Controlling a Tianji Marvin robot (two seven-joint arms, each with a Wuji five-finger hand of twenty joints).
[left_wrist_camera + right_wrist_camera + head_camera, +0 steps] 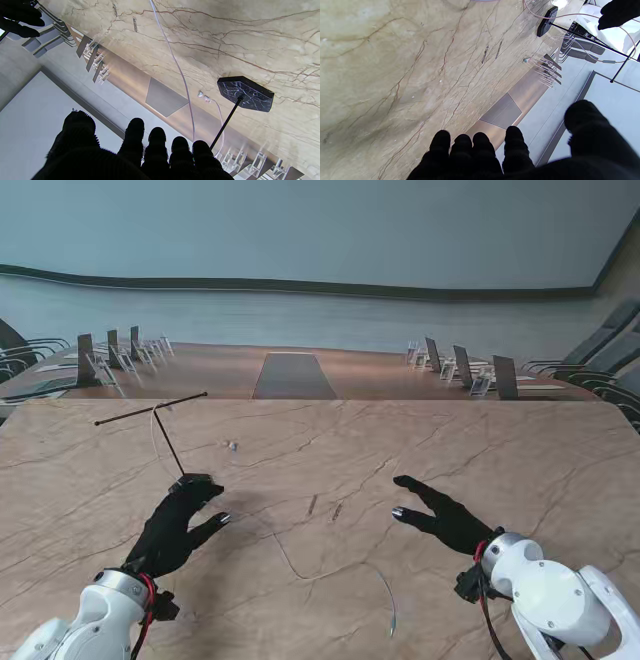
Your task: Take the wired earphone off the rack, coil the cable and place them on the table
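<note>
Here the left robot hand rests near the rack toward the bench's left edge, fingers spread and holding nothing. The right robot hand lies toward the right edge, likewise spread and empty. The earphone cable partly drapes from the rack's bar and trails across the bench toward the near edge; an earbud lies just beyond the rack's dark base. The thin, pale cable is hard to pinch, so a closing hand could miss it. Pulling it while it loops the bar would likely tip the slender rack.
</note>
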